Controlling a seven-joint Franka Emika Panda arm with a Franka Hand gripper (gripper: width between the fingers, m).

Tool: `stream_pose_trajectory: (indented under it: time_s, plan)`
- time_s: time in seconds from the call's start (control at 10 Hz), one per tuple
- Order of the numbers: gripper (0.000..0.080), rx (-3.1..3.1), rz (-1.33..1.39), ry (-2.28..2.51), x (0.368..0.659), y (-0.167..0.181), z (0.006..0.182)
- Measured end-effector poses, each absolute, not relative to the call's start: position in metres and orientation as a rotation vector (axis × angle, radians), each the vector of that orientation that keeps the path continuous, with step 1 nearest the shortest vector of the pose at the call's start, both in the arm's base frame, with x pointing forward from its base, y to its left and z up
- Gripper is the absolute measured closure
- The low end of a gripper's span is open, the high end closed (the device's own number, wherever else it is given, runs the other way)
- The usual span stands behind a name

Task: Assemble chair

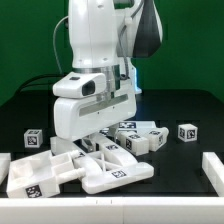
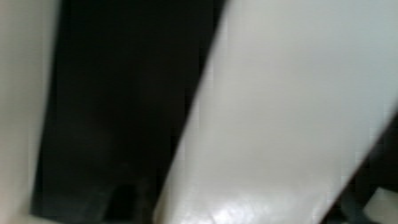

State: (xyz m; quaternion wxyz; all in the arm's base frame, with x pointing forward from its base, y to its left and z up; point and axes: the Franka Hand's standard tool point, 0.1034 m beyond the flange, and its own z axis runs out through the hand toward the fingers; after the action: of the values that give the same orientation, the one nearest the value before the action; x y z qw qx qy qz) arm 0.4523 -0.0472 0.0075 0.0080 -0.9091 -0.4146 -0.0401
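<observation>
Jaws hang low over the heap of white chair parts (image 1: 112, 165) at the middle of the black desk (image 1: 175, 165). The arm's own housing partly hides them, but they stand about half open; I cannot tell whether they grip anything. The wrist view gives only a blurred white surface (image 2: 285, 110) beside a dark band. One tagged block (image 1: 187, 132) sits apart at the exterior view's far right, and a second cube (image 1: 35, 139) at its far left.

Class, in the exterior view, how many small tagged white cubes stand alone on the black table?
2. The left cube stands at the exterior view's left; the right cube at the exterior view's right. Others may hide behind the arm or in the middle pile.
</observation>
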Motion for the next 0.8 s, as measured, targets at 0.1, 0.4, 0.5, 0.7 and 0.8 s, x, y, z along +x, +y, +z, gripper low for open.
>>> stream_pose_trajectory:
  time_s: [0.1, 0.4, 0.5, 0.7, 0.8]
  plan:
    - [0.0518, -2.842, -0.125, -1.296, 0.452, -0.047, 0.007]
    - [0.0518, -2.901, -0.132, -1.167, 0.437, -0.059, 0.008]
    - [0.0518, -2.954, -0.131, -1.027, 0.423, -0.061, 0.008]
    - [0.0518, -2.977, -0.071, -0.904, 0.405, -0.07, 0.011]
    - [0.0518, -2.989, -0.049, -0.839, 0.404, -0.074, 0.019]
